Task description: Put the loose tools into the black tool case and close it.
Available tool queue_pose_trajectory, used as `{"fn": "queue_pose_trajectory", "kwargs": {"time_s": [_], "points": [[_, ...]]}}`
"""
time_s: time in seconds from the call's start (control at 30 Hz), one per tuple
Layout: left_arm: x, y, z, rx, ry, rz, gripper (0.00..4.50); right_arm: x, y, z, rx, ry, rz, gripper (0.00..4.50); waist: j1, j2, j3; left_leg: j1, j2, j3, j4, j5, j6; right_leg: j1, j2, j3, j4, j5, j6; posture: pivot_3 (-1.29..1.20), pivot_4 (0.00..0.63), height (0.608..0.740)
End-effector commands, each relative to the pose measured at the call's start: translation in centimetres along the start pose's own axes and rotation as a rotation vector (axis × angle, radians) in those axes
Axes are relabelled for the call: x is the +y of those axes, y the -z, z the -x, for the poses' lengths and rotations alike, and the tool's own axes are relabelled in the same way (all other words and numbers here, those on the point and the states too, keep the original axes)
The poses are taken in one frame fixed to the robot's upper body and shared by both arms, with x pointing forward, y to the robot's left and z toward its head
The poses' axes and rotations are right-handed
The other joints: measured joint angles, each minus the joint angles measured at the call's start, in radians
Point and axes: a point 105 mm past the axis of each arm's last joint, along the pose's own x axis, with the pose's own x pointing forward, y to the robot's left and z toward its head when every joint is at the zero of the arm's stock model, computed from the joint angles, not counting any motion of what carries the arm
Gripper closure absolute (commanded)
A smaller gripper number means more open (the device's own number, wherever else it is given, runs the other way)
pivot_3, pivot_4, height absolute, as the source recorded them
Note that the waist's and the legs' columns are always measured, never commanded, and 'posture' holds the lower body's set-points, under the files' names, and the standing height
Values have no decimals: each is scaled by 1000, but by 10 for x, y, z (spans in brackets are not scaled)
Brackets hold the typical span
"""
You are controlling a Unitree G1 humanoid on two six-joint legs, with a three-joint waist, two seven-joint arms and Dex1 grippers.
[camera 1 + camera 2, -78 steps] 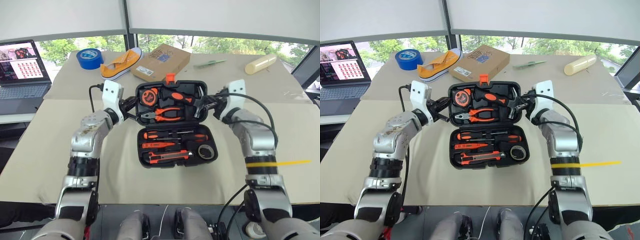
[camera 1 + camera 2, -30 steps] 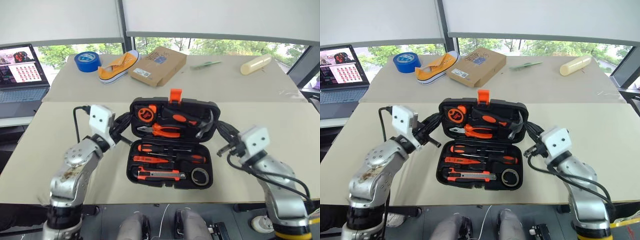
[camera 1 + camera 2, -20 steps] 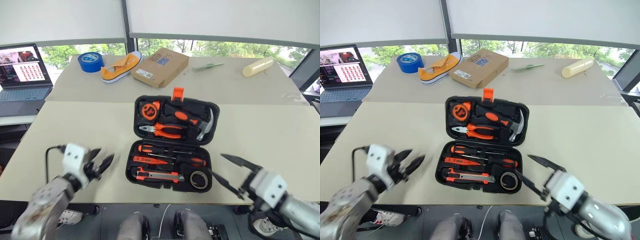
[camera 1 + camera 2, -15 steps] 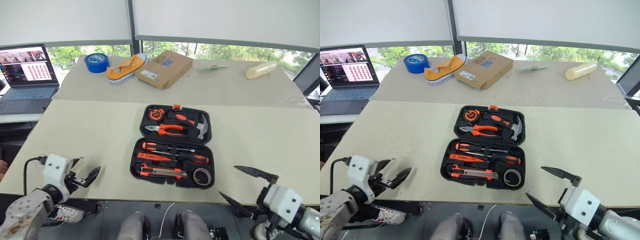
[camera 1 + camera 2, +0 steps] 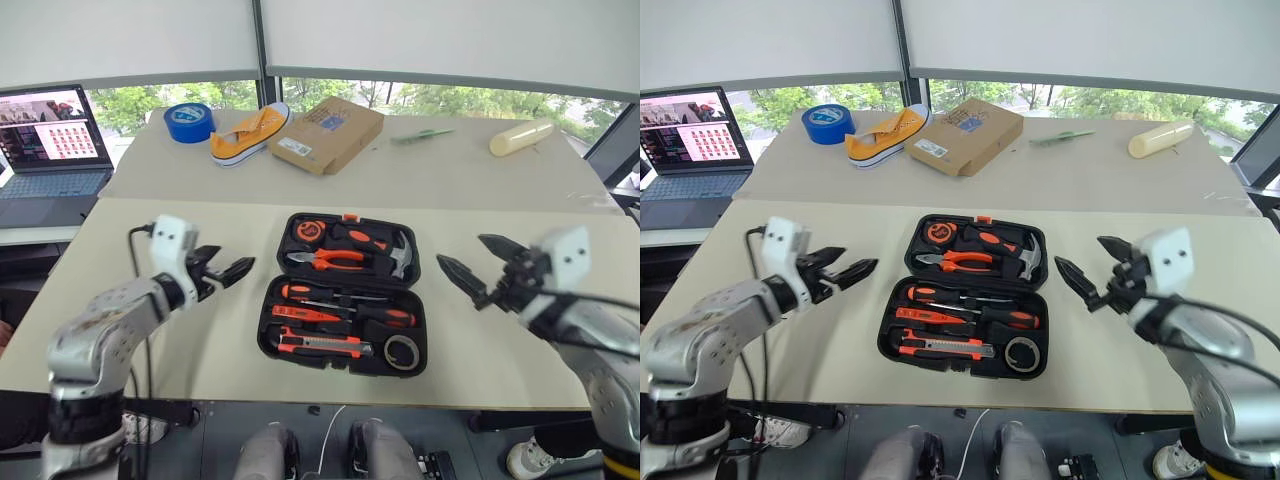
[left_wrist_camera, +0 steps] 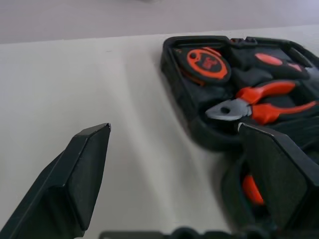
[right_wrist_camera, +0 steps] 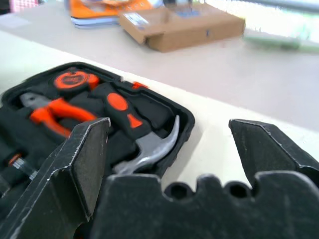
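I see the black tool case point(image 5: 344, 293) lying open flat on the counter point(image 5: 520, 180), its lid half holding the pliers point(image 5: 335, 259), hammer point(image 5: 385, 250) and tape measure point(image 5: 303, 230). The screwdrivers point(image 5: 345, 294), utility knife point(image 5: 317, 346) and small tape roll point(image 5: 400, 351) sit in the near half's slots. My left end effector point(image 5: 225, 270) hovers released just beside the case's left edge, grasping nothing; my right end effector point(image 5: 478, 265) hovers released off its right edge, also empty.

No lettering is legible; the cardboard box point(image 5: 325, 133) bears labels too small to read.
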Motion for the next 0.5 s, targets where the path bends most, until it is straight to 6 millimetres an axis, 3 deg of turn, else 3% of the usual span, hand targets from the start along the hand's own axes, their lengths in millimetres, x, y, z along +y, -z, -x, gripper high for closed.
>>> {"fn": "queue_pose_trajectory", "kwargs": {"time_s": [0.03,0.43,0.5], "points": [[-4,-9,-18,27,19,39,107,-7,4,-16,67,35,-62,42,-3,0,0,0,0,0,0,0,0,0,0,0,0,0,0,0,150,731],[-8,-23,-76,82,-7,93,107,-12,17,-66,202,81,-104,42,-7,0,0,-3,-1,1,1,0,0,-2,0,-6,-1,0,2,0,150,731],[-9,-22,-83,92,-13,90,0,-12,18,-70,215,79,-89,559,-8,0,0,-3,-1,1,1,0,0,-2,0,-7,-1,0,2,0,150,731]]}}
